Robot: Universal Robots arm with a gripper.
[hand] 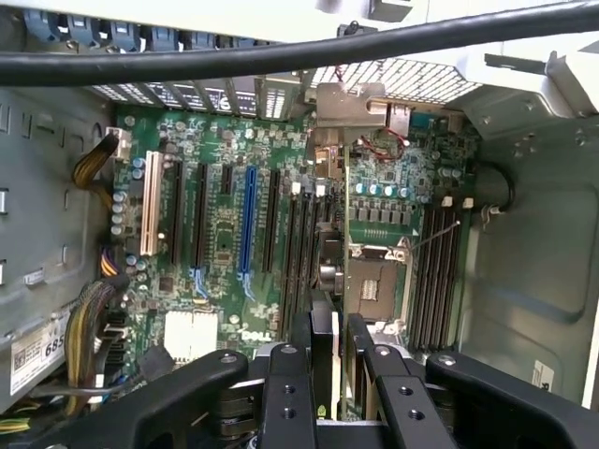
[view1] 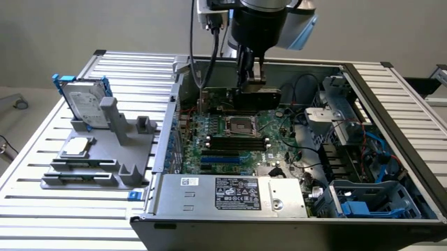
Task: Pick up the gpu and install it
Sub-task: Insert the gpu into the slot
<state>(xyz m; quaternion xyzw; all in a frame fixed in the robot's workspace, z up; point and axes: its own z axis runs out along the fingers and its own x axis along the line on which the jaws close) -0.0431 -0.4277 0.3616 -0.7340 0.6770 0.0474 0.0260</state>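
Exterior view: pick-up looks done, install not; the hand (view1: 250, 78) hangs over the open case (view1: 167, 136), clamped on the top edge of the gpu (view1: 241, 98); the card dangles upright inside the case, above the main board (view1: 223, 138) and toward the case's far wall; I judge it not yet seated, since it sits clear of the board w/ no slot visibly taken; outside the case, on the table (view1: 42, 209), a grey holder (view1: 98, 157) carries a hard drive (view1: 87, 107) w/ blue-edged frame; the gpu here reads as a thin flat card, green board on top, black shroud lower down.

Wrist view: looking down into the case, the hand (hand: 329, 374) has both fingers (hand: 285, 393) pinched onto the gpu (hand: 323, 337), seen edge-on as a narrow dark strip running away from the fingers; below it lies the main board (hand: 215, 281) on the case floor; the long slots, incl. the blue slot (hand: 247, 220), stand open and unfilled, off to one side of the card; so approx. halfway by my reckoning: card lifted and carried into the case, lining up and pressing home left; the card's end bracket I can't make out from this angle.
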